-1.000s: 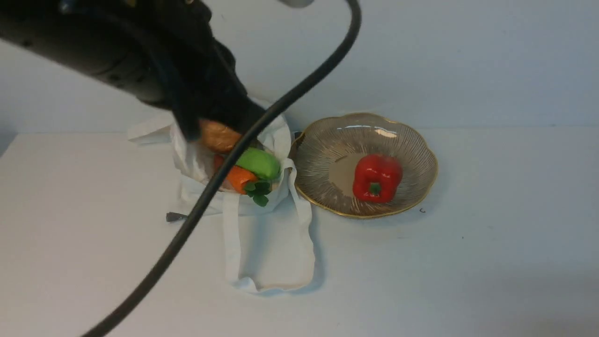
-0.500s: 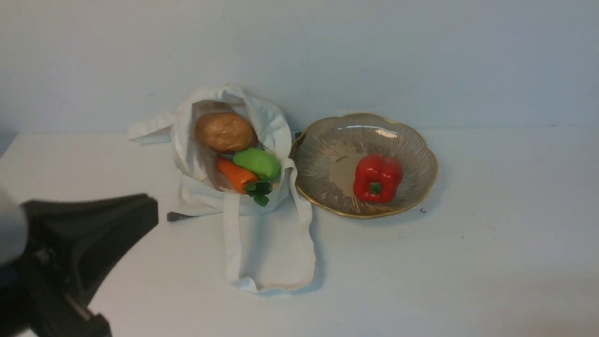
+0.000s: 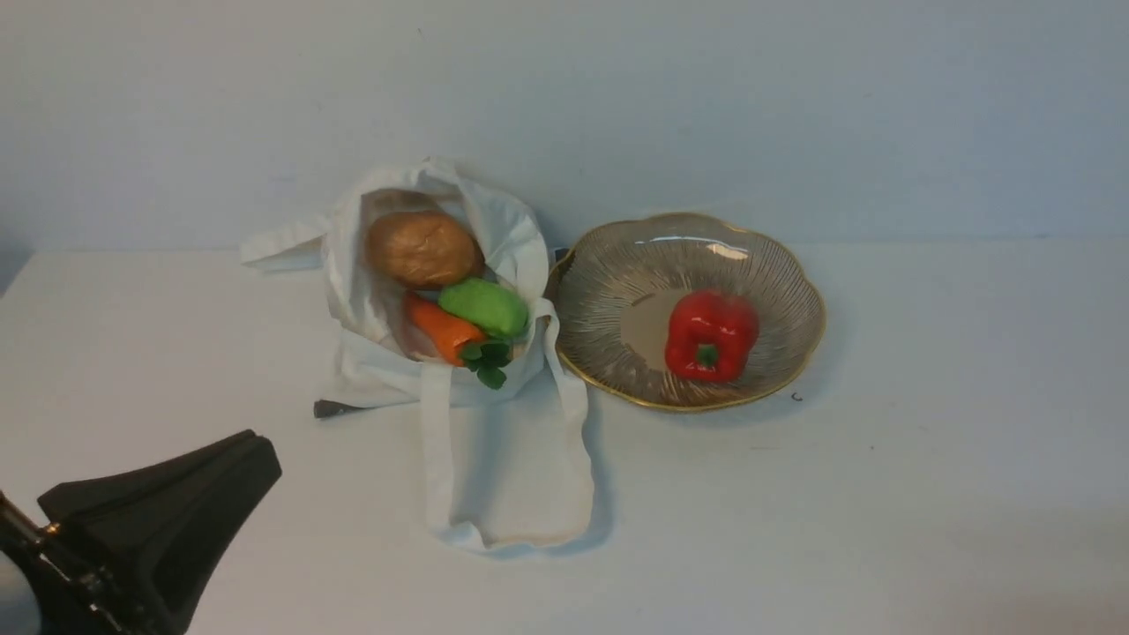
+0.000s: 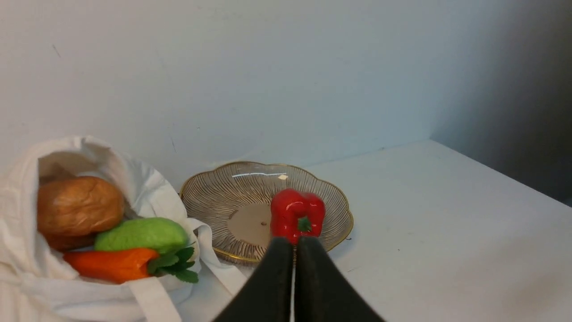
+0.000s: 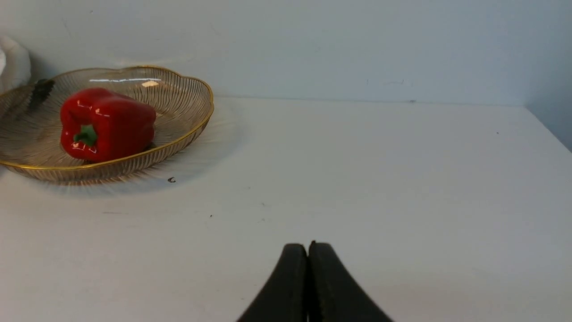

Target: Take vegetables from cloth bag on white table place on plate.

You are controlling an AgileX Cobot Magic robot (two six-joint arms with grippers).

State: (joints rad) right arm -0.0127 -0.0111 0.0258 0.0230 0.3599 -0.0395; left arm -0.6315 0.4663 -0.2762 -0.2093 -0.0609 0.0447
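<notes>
Left claw (image 3: 257,457) sits in the lower left of the front view, well apart from the bag. Its two black fingers are pressed together with nothing between them, and its own wrist camera confirms this. Right claw (image 5: 308,247) is outside the front view, but its wrist camera shows its fingers shut tight too, holding nothing, low over the bare table (image 3: 926,511)

One vegetable looks finished: the red pepper (image 3: 711,336) lies on the plate (image 3: 609,273), right of the frame's centre, with its green stem turned toward the camera. The plate stands just beside the cloth bag (image 3: 516,476); whether the two touch I cannot tell

Three vegetables lie in the bag's open mouth, left of centre in the upper half of the frame. The potato (image 3: 423,249) is at the back, the green piece (image 3: 485,307) is in front of it, and the carrot (image 3: 444,328) is against the green piece with its leaves toward the camera. The bag's straps trail down toward the bottom of the frame

By my reckoning the job is about a quarter done, with three pick-ups and three drops on the plate left. The left claw is the nearer one to the bag, and it would have to open before reaching in
</notes>
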